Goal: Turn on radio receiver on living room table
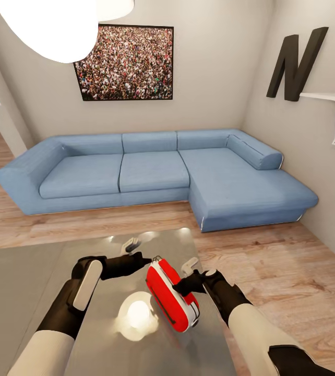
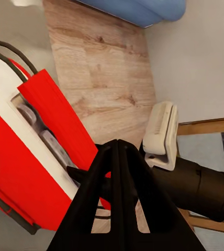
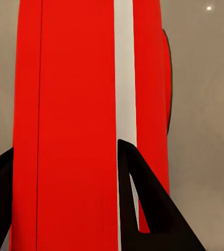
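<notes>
The red radio receiver (image 1: 168, 296) with white stripes stands tilted on its edge over the glossy grey table (image 1: 26, 282). My right gripper (image 1: 184, 285) is shut on it from the right; in the right wrist view, black fingers (image 3: 143, 204) flank the radio's red body (image 3: 65, 104). My left gripper (image 1: 144, 259) is shut, and its tip rests at the radio's far upper end. The left wrist view has the closed fingers (image 2: 117, 172) meeting the radio's white side strip (image 2: 44, 141), which carries grey buttons. Whether the radio touches the tabletop I cannot tell.
A blue L-shaped sofa (image 1: 152, 172) stands beyond the table, under a crowd photo (image 1: 128, 62). A dark letter N (image 1: 295, 62) and a white shelf (image 1: 334, 102) hang on the right wall. Wood floor (image 1: 277, 261) lies right of the table. A white lamp (image 1: 52, 21) hangs overhead.
</notes>
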{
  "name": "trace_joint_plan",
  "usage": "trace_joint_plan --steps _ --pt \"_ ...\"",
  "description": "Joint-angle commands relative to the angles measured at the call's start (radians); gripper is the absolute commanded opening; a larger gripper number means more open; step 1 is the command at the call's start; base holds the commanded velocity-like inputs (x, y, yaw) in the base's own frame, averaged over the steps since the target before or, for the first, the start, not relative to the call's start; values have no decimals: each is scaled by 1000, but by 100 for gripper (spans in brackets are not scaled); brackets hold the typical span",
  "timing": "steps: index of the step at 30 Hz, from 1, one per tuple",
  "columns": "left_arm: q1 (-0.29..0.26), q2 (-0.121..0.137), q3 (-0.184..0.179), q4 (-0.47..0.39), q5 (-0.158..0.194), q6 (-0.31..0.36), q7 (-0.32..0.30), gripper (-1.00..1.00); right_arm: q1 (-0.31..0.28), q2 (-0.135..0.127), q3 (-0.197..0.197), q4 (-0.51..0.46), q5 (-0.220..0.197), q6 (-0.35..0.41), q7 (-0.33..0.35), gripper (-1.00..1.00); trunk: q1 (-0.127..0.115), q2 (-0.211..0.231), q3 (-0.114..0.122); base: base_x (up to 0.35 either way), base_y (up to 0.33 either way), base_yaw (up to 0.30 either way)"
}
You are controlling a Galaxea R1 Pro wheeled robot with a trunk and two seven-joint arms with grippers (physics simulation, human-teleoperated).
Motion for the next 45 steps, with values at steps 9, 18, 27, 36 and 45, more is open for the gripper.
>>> trace_joint_plan --steps 9,18,27,36,45 --pt "0 0 1 16 0 -1 0 -100 0 0 -1 0 -4 0 0 100 0 0 0 0 0 0" --pt "0 0 2 17 0 -2 0 -100 0 0 0 -5 -2 1 2 100 0 0 0 0 0 0" --pt "0 0 1 17 0 -2 0 -100 0 0 2 -18 -1 9 8 100 0 0 0 0 0 0" --pt "0 0 1 17 0 -2 -1 -100 0 0 5 -80 0 46 48 100 0 0 0 0 0 0" --pt "0 1 0 16 0 -1 -2 -100 2 0 9 -370 4 309 233 100 0 0 0 0 0 0"
